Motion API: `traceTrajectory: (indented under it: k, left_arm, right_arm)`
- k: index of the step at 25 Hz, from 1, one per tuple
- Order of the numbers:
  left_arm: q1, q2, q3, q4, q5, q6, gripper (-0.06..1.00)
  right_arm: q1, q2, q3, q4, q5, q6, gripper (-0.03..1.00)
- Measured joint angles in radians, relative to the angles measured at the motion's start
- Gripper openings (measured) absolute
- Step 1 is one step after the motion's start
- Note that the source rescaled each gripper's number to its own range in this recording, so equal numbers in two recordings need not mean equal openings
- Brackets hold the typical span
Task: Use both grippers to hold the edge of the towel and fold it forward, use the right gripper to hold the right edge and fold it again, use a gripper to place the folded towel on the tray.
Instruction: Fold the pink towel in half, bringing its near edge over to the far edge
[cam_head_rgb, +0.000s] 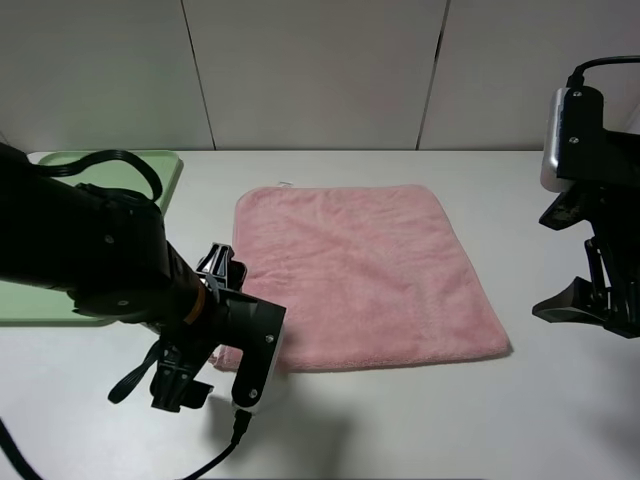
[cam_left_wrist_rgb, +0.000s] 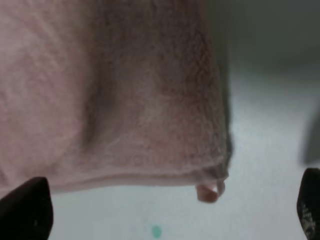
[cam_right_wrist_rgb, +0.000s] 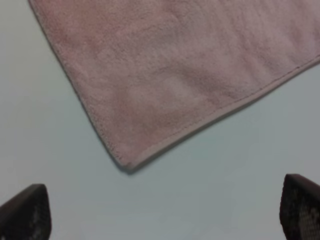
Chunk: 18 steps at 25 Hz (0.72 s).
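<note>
The pink towel (cam_head_rgb: 360, 275) lies flat and unfolded in the middle of the white table. Its near hem (cam_head_rgb: 400, 362) faces the front. My left gripper (cam_head_rgb: 205, 330) hangs open over the towel's near left corner, which the arm hides in the high view. In the left wrist view that corner and its small loop (cam_left_wrist_rgb: 209, 192) lie between the spread fingers of the left gripper (cam_left_wrist_rgb: 165, 215). My right gripper (cam_head_rgb: 575, 260) is open, above the table and right of the towel. The right wrist view shows the near right corner (cam_right_wrist_rgb: 125, 165) ahead of the right gripper (cam_right_wrist_rgb: 162, 212). The pale green tray (cam_head_rgb: 165, 165) sits far left.
My left arm (cam_head_rgb: 80, 250) covers much of the tray and the table's left side. A white panelled wall (cam_head_rgb: 320, 70) rises behind the table. A small teal dot (cam_left_wrist_rgb: 156, 231) marks the table near the towel's left corner.
</note>
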Motion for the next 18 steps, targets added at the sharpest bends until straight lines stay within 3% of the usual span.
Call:
traceTrajectory:
  k: [18]
  left_arm:
    - [0.000, 0.009, 0.000, 0.000, -0.117, 0.000, 0.98]
  right_arm:
    - [0.000, 0.000, 0.000, 0.000, -0.003, 0.000, 1.00]
